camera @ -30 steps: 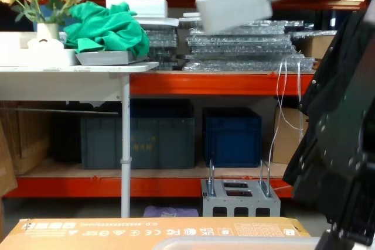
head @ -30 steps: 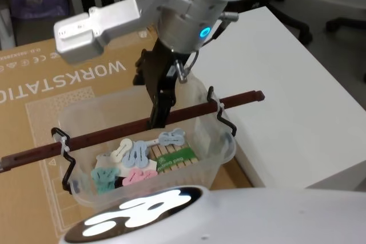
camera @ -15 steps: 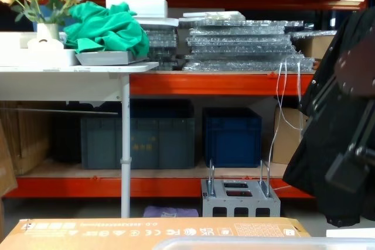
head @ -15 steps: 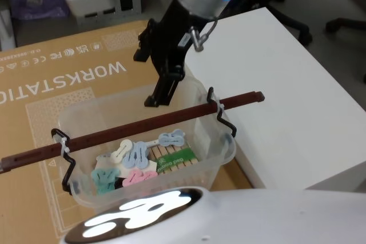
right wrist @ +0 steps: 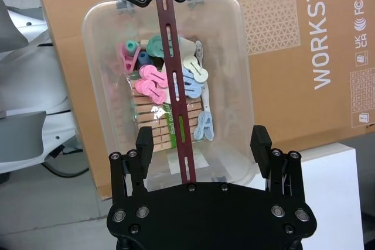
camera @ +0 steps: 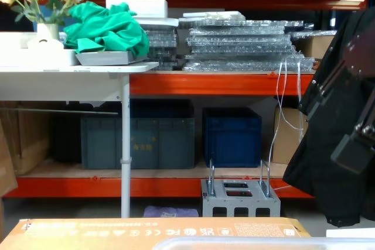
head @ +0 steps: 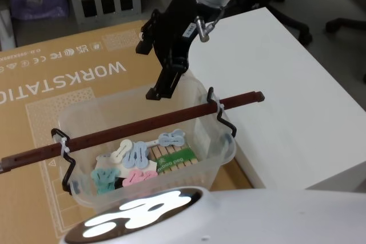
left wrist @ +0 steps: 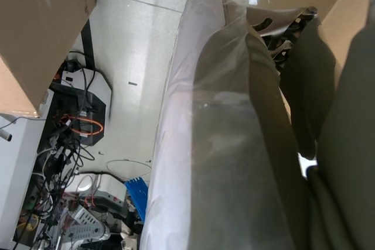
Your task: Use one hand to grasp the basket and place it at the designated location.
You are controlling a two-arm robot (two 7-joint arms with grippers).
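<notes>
Above the basket (head: pixel 108 112), right gripper (head: pixel 162 91) — wrist view shows fingers (right wrist: pixel 145 140) apart.

1. The right gripper (head: pixel 160 91) now hangs clear above the handle (head: pixel 114 133) of the basket (head: pixel 224 154); a second ago its fingertips reached the bar.
2. In the chest view, its grey forearm is gone from the top edge.
</notes>
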